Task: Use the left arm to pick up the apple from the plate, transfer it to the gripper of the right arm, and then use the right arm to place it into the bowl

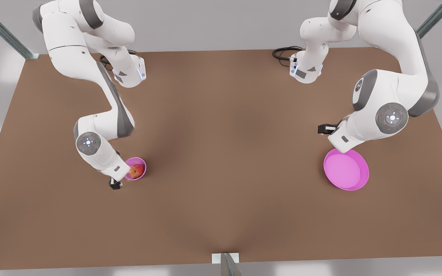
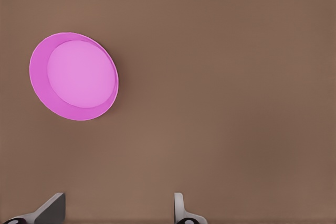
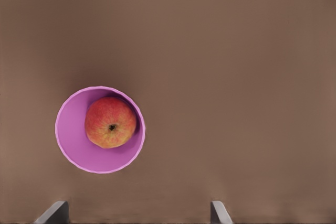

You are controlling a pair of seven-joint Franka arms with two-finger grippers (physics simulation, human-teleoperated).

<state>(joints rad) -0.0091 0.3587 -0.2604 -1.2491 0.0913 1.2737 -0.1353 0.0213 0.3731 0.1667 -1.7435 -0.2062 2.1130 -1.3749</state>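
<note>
The right gripper is seen in the front view at the front view's left, low over the brown table, just beside the pink bowl on its nearer side; from this camera its finger spacing cannot be judged. The apple is found inside that bowl, red and orange, untouched by any finger. At the front view's right, the left gripper is carried above the table just beyond the far edge of the pink plate, which is shown bare. The two arms are set well apart, each bent down from its base at the far side of the table.

In the left wrist view, the plate is seen from above on the table, apart from the gripper. The two fingertips are shown spread wide with nothing between them.

In the right wrist view, the bowl is seen from directly above with the apple resting in it, stem pit upward, set against one side of the wall. The fingertips of the right gripper are shown parted and empty, clear of the bowl's rim, with bare table between them.
</note>
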